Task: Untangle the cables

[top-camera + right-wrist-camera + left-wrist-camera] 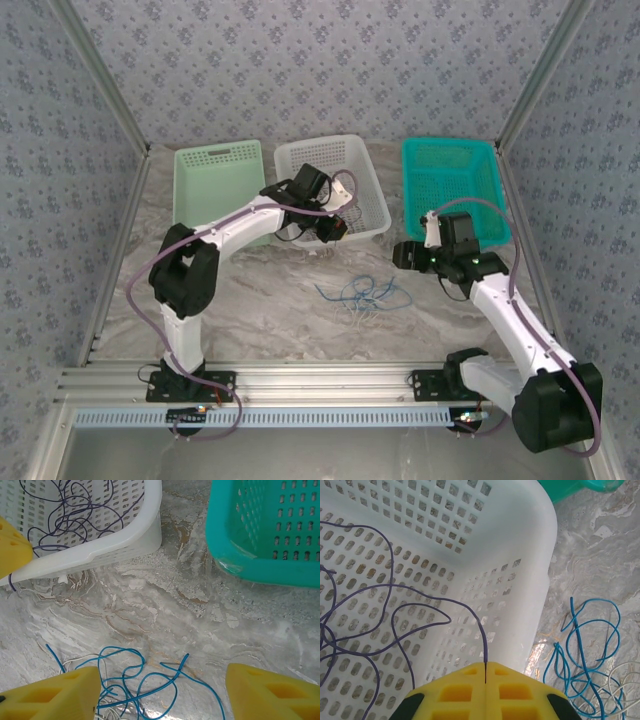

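Partly done: the left tool [485, 667] pinches the thin purple cable [484, 645] over the white perforated plastic basket [530, 540], while thin blue and pale white cables [360, 293] lie tangled on the marble desk [175, 595] under the empty, part-open right tool [160, 690].

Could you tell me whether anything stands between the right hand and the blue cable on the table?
Nothing visible does. The right hand hangs open above the blue cable, which lies on the table; the white basket and the teal basket stand farther back.
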